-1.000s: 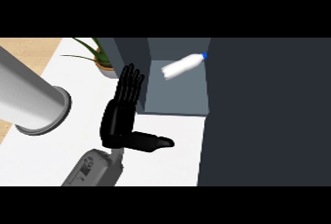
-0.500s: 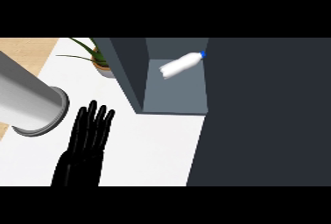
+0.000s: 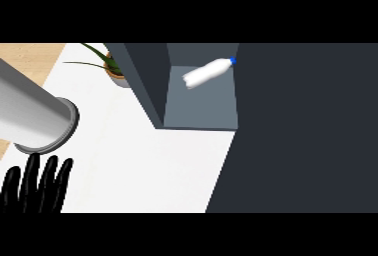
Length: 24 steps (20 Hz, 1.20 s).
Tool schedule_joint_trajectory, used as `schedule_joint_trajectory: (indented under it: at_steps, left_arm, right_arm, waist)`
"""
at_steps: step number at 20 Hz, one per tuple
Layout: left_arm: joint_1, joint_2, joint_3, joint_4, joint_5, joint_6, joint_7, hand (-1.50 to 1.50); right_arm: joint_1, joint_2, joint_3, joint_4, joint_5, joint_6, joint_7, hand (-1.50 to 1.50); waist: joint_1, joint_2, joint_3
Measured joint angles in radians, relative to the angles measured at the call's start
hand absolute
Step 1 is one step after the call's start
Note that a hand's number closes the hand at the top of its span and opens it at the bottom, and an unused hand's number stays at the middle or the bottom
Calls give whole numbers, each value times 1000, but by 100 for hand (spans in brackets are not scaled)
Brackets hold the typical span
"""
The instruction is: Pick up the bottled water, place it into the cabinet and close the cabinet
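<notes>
bottle [image 3: 209, 72] inside cabinet [image 3: 145, 82], lying on its side on the grey floor of the open compartment, tilted diag., blue cap toward upper right, just beside edge of door [image 3: 303, 130]. door dark, wide, filling right side of view, not shut. l. hand [image 3: 31, 200] at lower left corner over white bench [image 3: 148, 170], fingers [image 3: 49, 175] straight, spread, pointing up, released, grasping nothing. well apart from bottle. grey cylinder [image 3: 33, 117] on bench at left, above the hand, near fingertips. plant [image 3: 100, 60] in pot [image 3: 118, 77] at back, just left of cabinet wall.
</notes>
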Motion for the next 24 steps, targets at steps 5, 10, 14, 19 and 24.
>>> schedule_joint_trajectory:
  at_steps: [5, 10, 14, 19, 24]
  left_arm:
    - [113, 53, 85, -62, 79, -73, -26, -150]
    - [181, 88, 151, -86, 143, -146, -46, -150]
    - [230, 117, 207, -97, 185, -200, -55, -150]
    - [288, 139, 276, -92, 231, -276, -81, -150]
    - [354, 159, 359, -87, 304, -368, -100, -150]
  right_arm:
    - [-30, -11, 12, -38, 54, 11, 72, 150]
    - [-91, 20, 2, -33, 58, 22, 122, 150]
    - [-152, 77, -8, -24, 33, 17, 185, 150]
    - [-290, 182, -8, 61, 3, -10, 263, 150]
    - [-477, 265, 72, 144, -73, -132, 388, 150]
  waist:
    - [6, 1, -1]
    - [19, 2, -2]
    - [32, 0, -5]
    - [41, -2, -6]
    - [36, 1, -5]
